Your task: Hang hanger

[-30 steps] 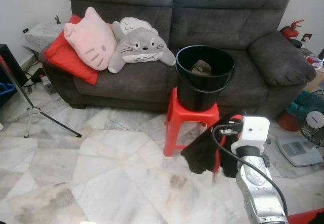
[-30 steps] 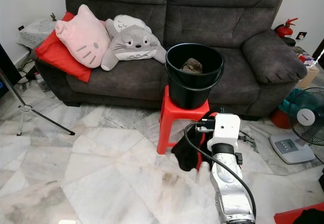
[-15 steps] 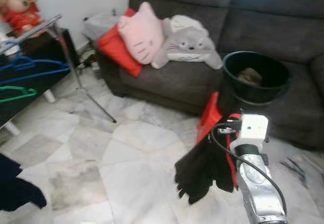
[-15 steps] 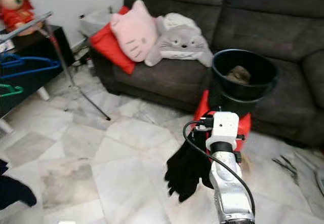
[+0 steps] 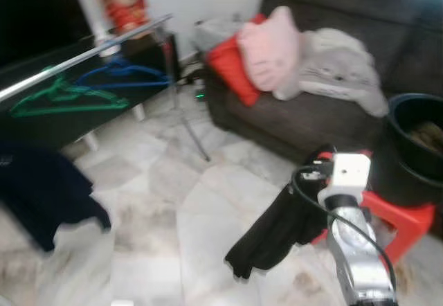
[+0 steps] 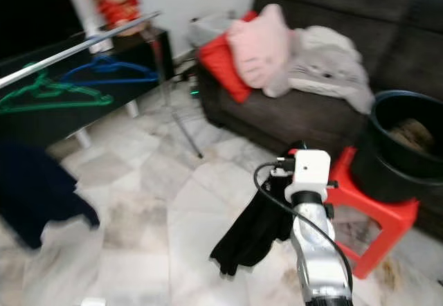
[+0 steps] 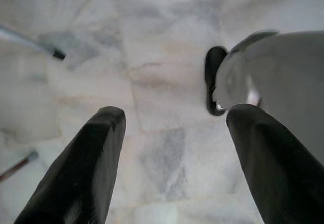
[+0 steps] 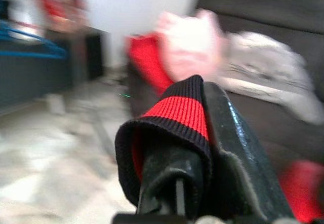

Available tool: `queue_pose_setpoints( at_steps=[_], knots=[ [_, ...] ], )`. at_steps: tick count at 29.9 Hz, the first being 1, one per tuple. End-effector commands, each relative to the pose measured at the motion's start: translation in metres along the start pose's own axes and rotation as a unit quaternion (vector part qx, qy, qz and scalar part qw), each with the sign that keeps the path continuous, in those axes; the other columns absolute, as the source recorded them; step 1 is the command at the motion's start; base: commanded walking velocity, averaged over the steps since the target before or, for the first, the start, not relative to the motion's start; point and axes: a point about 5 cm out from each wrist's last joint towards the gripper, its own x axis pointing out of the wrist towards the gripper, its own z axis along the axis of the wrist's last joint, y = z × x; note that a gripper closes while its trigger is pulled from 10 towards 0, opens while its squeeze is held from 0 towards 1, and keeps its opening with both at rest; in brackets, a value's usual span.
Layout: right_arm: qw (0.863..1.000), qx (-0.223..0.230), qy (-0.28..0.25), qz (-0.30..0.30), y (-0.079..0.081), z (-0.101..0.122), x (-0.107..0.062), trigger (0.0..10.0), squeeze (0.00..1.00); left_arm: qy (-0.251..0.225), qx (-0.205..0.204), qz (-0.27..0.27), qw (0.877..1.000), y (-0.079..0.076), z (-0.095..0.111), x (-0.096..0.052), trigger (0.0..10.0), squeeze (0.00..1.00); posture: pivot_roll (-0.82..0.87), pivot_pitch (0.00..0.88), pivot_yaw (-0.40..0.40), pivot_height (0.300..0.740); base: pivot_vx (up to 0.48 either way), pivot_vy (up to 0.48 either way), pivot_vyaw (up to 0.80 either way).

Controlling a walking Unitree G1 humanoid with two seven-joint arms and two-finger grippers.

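My right gripper (image 5: 313,175) is shut on a black garment (image 5: 271,233) with a red-striped ribbed collar (image 8: 174,113), held out in front of me above the marble floor. The collar wraps over the fingers (image 8: 230,138) in the right wrist view, and the cloth hangs down and to the left. A silver clothes rail (image 5: 83,55) crosses the upper left, carrying a green hanger (image 5: 66,100) and a blue hanger (image 5: 124,76). A dark navy garment (image 5: 41,195) hangs at the near left. My left gripper (image 7: 172,117) is open above bare floor.
A grey sofa (image 5: 284,122) with red, pink and grey cushions (image 5: 273,46) stands at the back right. A black bucket (image 5: 415,136) sits on a red stool (image 5: 408,219) at the right edge. The rail's leg (image 5: 187,122) slants to the floor.
The camera has swung left: sofa, bucket and stool slid right, and the rail with hangers and navy garment came into view. The right gripper still holds the black garment.
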Motion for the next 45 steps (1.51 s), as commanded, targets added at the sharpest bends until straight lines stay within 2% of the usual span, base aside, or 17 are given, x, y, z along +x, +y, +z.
queue_pose_setpoints(
  at_steps=[1, 20, 40, 45],
  knots=[
    [1.0, -0.003, -0.012, -0.011, -0.0101, 0.0056, 0.0015, 10.0, 0.0, 0.003, 0.003, -0.004, 1.0, -0.0025, -0.0005, 0.0001, 10.0, 0.0, -0.02, 0.0, -0.019, 0.74, 0.0, 0.0, 0.8],
    [1.0, -0.005, -0.005, -0.01, -0.0146, 0.0035, 0.0022, 10.0, 0.0, 0.001, -0.006, -0.001, 1.0, -0.0038, -0.0018, -0.0004, 10.0, 0.0, -0.02, 0.0, -0.032, 0.74, 0.0, 0.0, 0.8],
    [1.0, 0.002, -0.012, -0.006, -0.0119, 0.008, 0.0063, 10.0, 0.0, -0.002, -0.012, -0.002, 1.0, -0.0041, 0.0006, 0.0002, 10.0, 0.0, -0.02, 0.0, -0.036, 0.74, 0.0, 0.0, 0.8],
    [1.0, 0.011, -0.013, -0.006, -0.0112, 0.0085, 0.0075, 10.0, 0.0, -0.002, -0.007, -0.006, 1.0, -0.0043, 0.0013, 0.0004, 10.0, 0.0, -0.02, 0.0, -0.035, 0.74, 0.0, 0.0, 0.0]
  ],
)
